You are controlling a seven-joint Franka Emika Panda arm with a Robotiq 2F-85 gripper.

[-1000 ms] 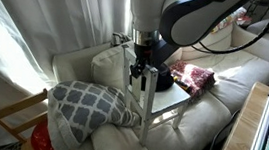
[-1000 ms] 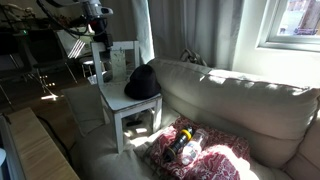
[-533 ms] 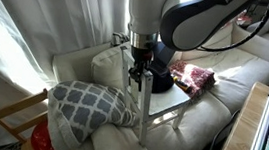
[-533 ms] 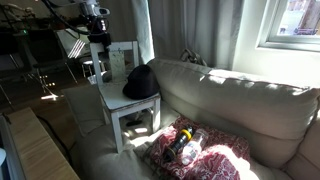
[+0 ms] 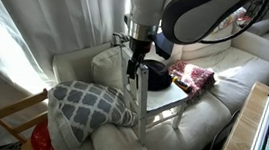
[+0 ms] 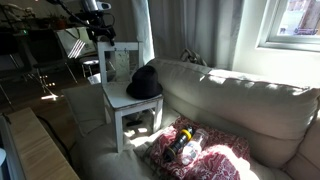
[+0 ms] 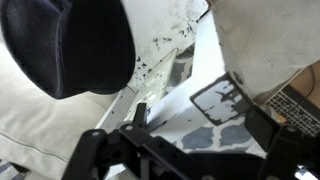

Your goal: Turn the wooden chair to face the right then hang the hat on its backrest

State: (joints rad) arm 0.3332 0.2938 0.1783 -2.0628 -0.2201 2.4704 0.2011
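Wooden chair [image 6: 114, 101], its backrest [image 6: 120, 48] between wide-open jaws, ungripped.

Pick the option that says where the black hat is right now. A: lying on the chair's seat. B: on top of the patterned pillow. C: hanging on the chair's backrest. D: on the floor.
A: the hat lies on the flat seat of the wooden chair, as both exterior views and the wrist view show.
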